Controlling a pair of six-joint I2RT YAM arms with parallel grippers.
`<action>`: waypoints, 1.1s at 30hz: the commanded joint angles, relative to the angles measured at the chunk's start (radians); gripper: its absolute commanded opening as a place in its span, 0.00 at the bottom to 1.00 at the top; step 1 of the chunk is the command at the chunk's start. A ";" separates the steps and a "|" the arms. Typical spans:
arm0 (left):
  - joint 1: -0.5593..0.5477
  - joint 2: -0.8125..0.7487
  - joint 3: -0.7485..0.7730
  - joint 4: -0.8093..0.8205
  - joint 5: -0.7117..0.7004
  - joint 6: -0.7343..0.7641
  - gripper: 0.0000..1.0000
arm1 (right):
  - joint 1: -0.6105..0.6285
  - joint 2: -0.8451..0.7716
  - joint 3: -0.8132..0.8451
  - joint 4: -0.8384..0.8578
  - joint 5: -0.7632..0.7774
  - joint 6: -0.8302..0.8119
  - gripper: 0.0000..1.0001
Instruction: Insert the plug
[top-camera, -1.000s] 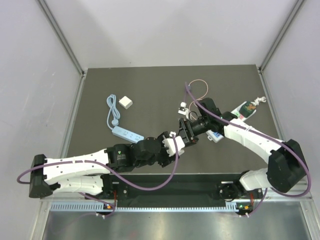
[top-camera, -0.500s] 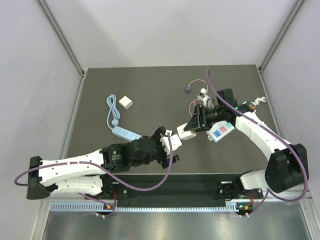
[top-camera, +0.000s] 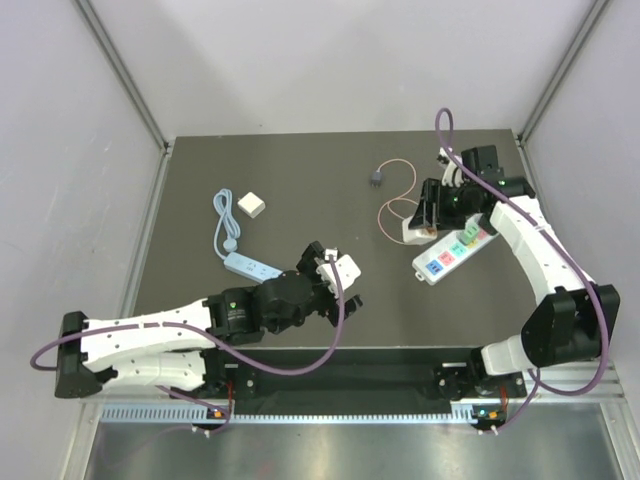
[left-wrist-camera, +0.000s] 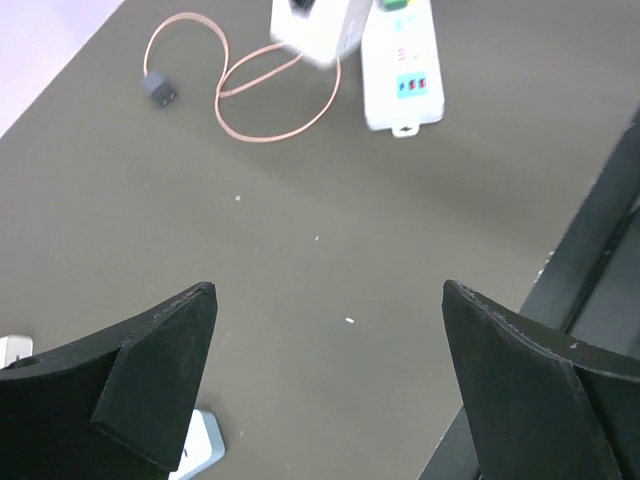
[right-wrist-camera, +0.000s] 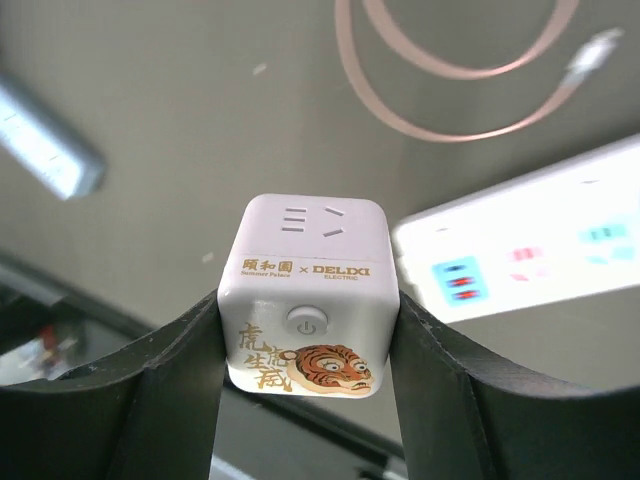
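- Bringing the held cube, itself the plug, to the strip looks like the step in hand. A cable's head lies loose on the worktop (top-camera: 300, 180), at about 1 o'clock from the centre, and neither hand touches it.
- The left hand (top-camera: 338, 275) hangs near the front edge at about 6 o'clock, well apart from the cable's head. Its jaws are spread wide with nothing between them.
- The right hand (top-camera: 418, 215) is clamped on a cube (right-wrist-camera: 312, 260), at about 4 o'clock from the cable's head and just beside a strip (top-camera: 452, 250).
- To do it well, I would hold the plug by its hard sides and not catch the cable (left-wrist-camera: 270, 95) (a pull on the cable would only drag the loops).
- The cube's pins then need to line up squarely with the slots on the strip, with the cube held steady.
- The cable runs close to the cube, so it could snag; it needs slack.
- Cable head: small, boxy and dark grey, apparently hard plastic.
- Cable: thin, pink and limp, lying in loose loops with a tiny white tip (right-wrist-camera: 595, 48).
- Cube: glossy white with rounded corners, a tiger print and a round button on the side toward the right wrist camera, and slots on the adjoining face.
- Strip: long, flat and white, with coloured keys.
- Worktop: matte dark grey with a few pale specks.
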 joint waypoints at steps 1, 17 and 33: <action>0.001 0.025 0.051 0.023 -0.090 -0.038 0.99 | -0.009 -0.032 0.090 -0.055 0.246 -0.078 0.00; 0.371 0.108 0.140 -0.215 0.121 -0.266 0.98 | -0.153 -0.006 0.056 -0.063 0.341 -0.395 0.00; 0.379 0.100 0.104 -0.220 0.056 -0.206 0.99 | -0.150 0.005 -0.111 0.001 0.156 -0.564 0.00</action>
